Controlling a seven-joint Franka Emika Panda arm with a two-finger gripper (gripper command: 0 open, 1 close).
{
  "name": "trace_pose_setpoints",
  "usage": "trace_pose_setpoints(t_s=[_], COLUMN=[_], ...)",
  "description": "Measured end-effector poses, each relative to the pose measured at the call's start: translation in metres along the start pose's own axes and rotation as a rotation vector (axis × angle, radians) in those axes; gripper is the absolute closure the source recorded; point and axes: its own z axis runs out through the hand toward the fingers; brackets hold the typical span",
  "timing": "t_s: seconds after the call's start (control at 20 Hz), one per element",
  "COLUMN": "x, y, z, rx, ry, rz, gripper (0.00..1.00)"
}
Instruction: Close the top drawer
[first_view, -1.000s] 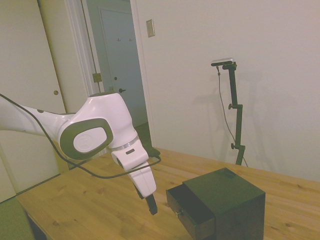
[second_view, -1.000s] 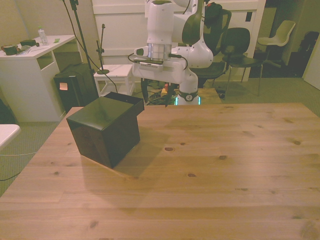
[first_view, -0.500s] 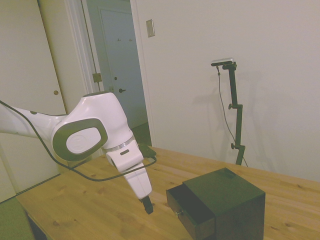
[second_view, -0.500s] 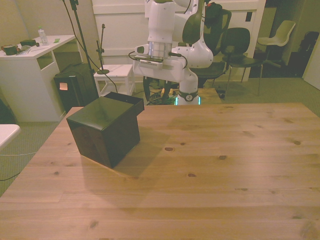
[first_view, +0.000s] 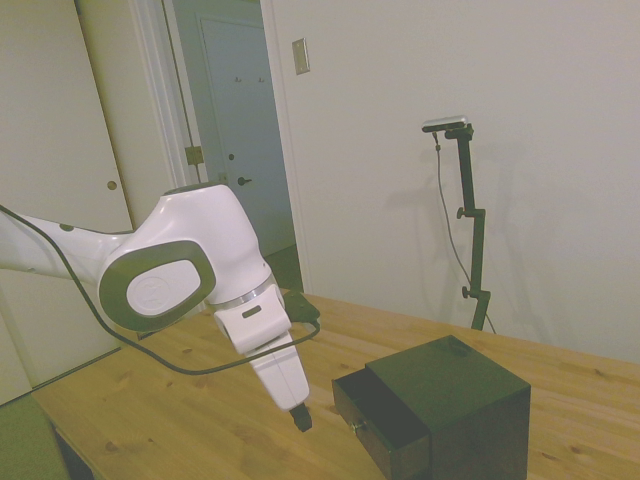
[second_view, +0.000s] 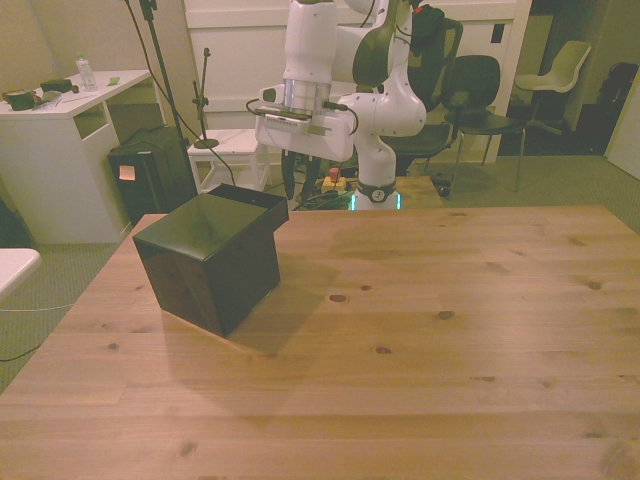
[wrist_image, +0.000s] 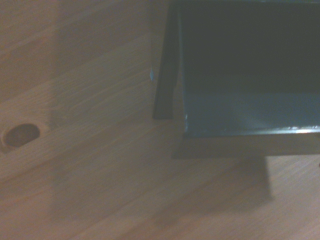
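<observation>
Drawer front is the target: the top drawer juts open from the cabinet near the counter edge; the hand hangs facing it, probably to push, fingers' spread unreadable.

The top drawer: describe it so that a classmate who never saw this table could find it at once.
On the wooden table stands a black cube cabinet. The top drawer is its uppermost drawer, the one pulled out, with a small metallic knob on its front.
</observation>
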Motion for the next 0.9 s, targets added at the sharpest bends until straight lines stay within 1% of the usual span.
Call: trace_pose_setpoints(t_s=[0.2, 0.5, 0.9], x=[0.017, 0.048, 0.072], y=[-0.004, -0.021, -0.037], z=[0.003, 0.007, 0.009], rx=[0.011, 0.009, 0.009], ry=[0.010, 0.021, 0.035], rz=[0.023, 0.047, 0.060], gripper=[1.00, 1.00, 1.00])
